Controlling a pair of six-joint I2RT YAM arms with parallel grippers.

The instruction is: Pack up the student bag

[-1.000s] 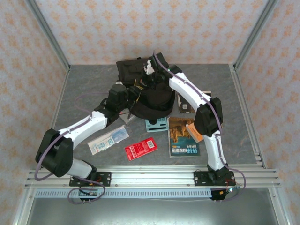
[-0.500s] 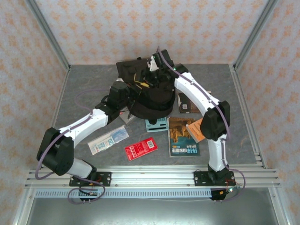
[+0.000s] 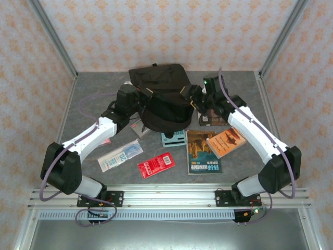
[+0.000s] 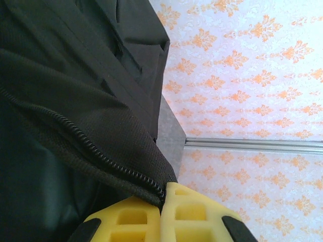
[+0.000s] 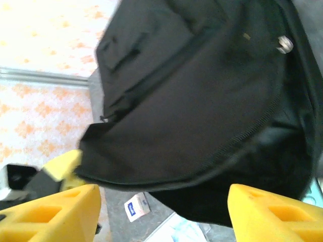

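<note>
We see the bag (image 3: 161,83) lying at the far middle of the table (image 3: 88,99), its rounded dark body slumped toward the arms, with the two hands at its sides.

Our left hand (image 3: 139,96) sits against the bag's left side. In the left wrist view this hand (image 4: 162,196) has its yellow fingers (image 4: 192,214) pressed together, and the bag's (image 4: 75,101) zipper edge (image 4: 101,156) runs straight down into the seam between them, so it is pinching the fabric there.

Our right hand (image 3: 191,95) is at the bag's right side. In the right wrist view its hand (image 5: 161,206) stands wide, with the yellow fingers (image 5: 55,214) far apart at the lower corners and nothing gripped between them. The bag (image 5: 202,116) lies beyond them, blurred, and a small white box (image 5: 136,207) lies on the table below it.

Nearer the arms, other things lie flat on the table: a blue-and-white packet (image 3: 120,155), a red packet (image 3: 156,166), a teal item (image 3: 173,138) touching the bag's near edge, a brown book (image 3: 200,156) with an orange book (image 3: 226,141) overlapping its right side, and a dark book (image 3: 208,119) under the right arm.
</note>
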